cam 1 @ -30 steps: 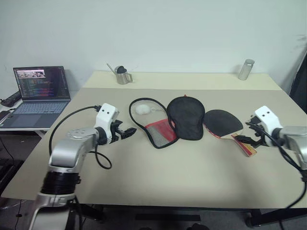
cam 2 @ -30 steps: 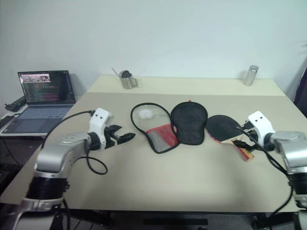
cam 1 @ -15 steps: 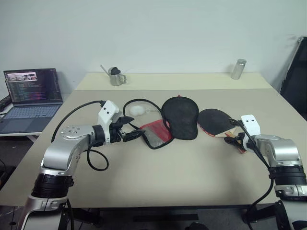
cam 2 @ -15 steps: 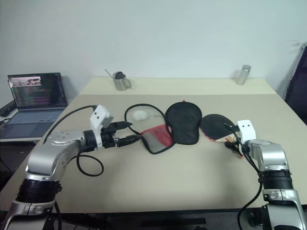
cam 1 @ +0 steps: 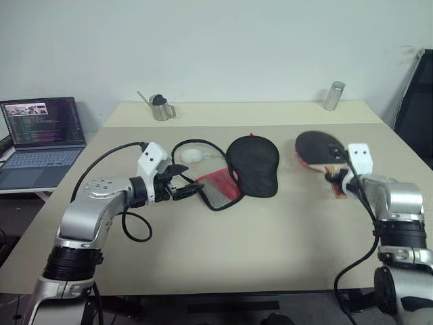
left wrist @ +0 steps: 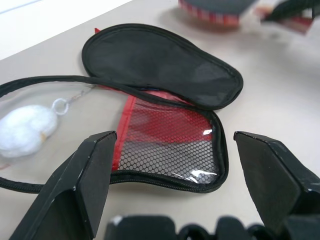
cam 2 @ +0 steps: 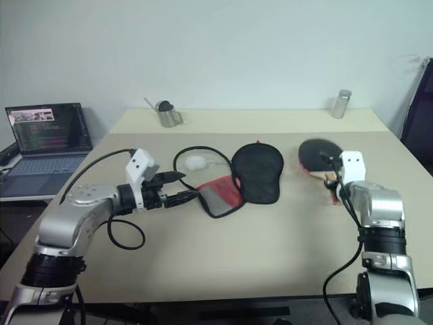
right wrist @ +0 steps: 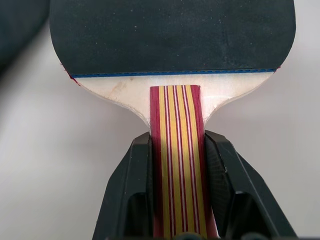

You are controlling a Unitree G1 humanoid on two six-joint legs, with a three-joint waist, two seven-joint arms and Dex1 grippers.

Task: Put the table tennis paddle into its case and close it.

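The paddle point(right wrist: 172, 60), clenched at its handle by the right end effector point(right wrist: 176, 165), should be kept level toward the case point(cam 1: 233, 172); the left end effector point(left wrist: 182, 165) is spread beside it.

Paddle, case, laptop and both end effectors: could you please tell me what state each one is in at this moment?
Table tennis paddle: lifted off the table, handle clamped in the right end effector.
Case: open, flap spread flat on the table, a white ball inside.
Laptop: lid up, screen lit.
Left end effector: open, hovering at the case's mesh edge.
Right end effector: shut on the paddle's handle.
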